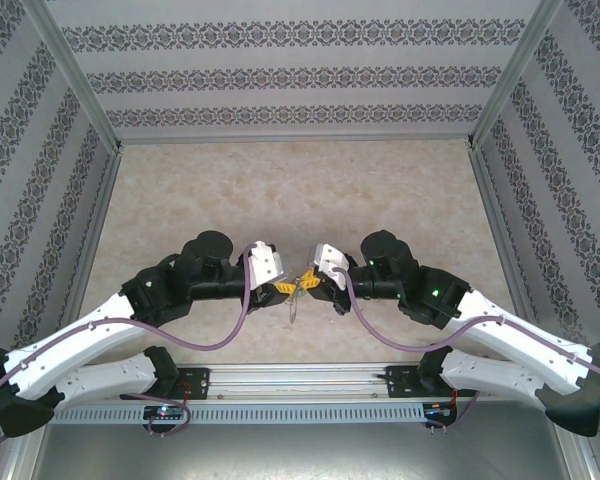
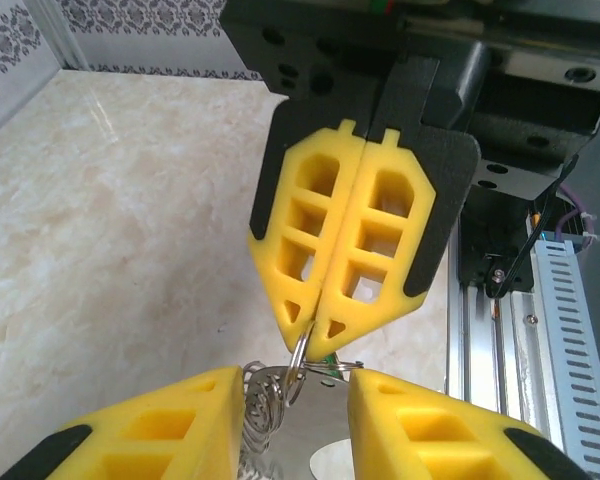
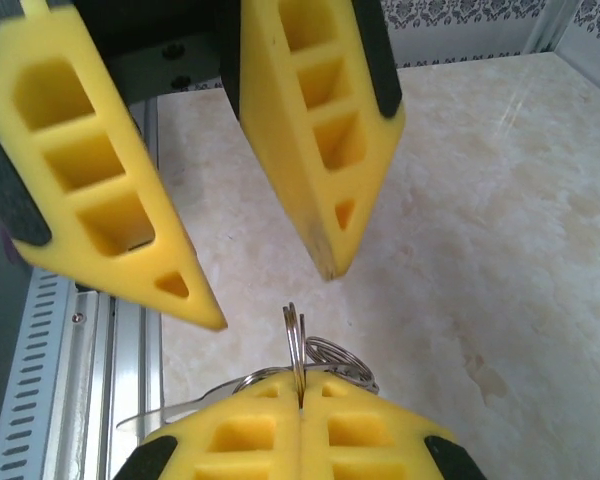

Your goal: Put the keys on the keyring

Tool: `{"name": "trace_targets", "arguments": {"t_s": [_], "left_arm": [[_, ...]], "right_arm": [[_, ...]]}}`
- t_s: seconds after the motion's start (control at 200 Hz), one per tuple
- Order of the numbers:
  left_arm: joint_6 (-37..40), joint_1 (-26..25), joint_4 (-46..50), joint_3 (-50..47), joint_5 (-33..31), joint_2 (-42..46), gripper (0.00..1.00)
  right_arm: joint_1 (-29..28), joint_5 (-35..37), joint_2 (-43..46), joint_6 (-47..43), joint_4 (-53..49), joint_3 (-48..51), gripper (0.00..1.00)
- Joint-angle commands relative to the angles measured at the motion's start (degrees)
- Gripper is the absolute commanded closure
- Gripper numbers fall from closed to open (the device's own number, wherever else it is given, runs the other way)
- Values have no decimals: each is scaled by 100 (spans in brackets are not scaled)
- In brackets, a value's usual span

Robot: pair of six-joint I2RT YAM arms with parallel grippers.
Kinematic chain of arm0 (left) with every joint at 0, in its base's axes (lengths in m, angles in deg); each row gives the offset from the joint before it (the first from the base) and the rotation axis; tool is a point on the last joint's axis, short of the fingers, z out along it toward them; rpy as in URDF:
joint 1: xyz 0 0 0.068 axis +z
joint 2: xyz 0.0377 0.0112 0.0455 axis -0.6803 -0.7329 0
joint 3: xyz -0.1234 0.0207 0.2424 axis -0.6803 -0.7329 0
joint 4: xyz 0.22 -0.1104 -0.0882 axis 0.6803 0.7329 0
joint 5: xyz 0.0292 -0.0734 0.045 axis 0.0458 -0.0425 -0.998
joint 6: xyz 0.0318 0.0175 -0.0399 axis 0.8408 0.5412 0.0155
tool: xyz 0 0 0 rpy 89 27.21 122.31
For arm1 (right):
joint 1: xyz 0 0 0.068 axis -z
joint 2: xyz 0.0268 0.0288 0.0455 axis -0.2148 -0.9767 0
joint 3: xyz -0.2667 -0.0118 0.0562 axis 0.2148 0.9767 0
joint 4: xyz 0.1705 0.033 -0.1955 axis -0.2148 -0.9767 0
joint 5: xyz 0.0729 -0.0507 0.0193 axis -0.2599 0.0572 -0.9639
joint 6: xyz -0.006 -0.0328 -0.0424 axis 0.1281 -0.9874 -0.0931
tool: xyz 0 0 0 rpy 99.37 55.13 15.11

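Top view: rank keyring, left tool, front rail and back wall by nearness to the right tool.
1. keyring, pinched in the right tool
2. left tool, facing it
3. front rail, near edge
4. back wall, far end

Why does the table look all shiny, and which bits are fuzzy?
Left wrist view: soft light sheens the pale table at left; the nearest yellow fingers look soft. Right wrist view: white glare streaks the table's far right; the metal ring is sharp. Top view: even light, hardly any shadow.

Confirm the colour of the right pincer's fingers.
Yellow fingers with black backing; left wrist view shows best.
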State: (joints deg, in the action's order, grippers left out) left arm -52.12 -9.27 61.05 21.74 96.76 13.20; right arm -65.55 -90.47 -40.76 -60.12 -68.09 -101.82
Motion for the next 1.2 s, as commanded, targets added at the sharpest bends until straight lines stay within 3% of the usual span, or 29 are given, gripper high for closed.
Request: {"name": "trace_targets", "arguments": {"t_s": [0.0,0.19,0.325,0.435,0.729,0.914,1.194], "left_arm": [[176,-68,189,206,86,-97,67],[213,-110,189,226,29,-246,75],[222,-112,152,223,55,-256,92],[213,-121,113,178,79,-252,100],[18,-121,-520,-200,378,122,100],[-265,-112,-1346,-638,573,524,100],[-545,-95,-2171,-1012,694,634,100]], "right_arm": [[-37,41,-68,-128,6,-212,100],[-40,21,-135,-163,-59,-256,100],[-47,12,-116,-172,-90,-244,100],[-47,16,-134,-178,-125,-247,100],[-47,-156,-24,-139,-34,-190,100],[-47,-347,193,-58,183,-54,82],[-47,-408,217,11,200,-36,81]]}}
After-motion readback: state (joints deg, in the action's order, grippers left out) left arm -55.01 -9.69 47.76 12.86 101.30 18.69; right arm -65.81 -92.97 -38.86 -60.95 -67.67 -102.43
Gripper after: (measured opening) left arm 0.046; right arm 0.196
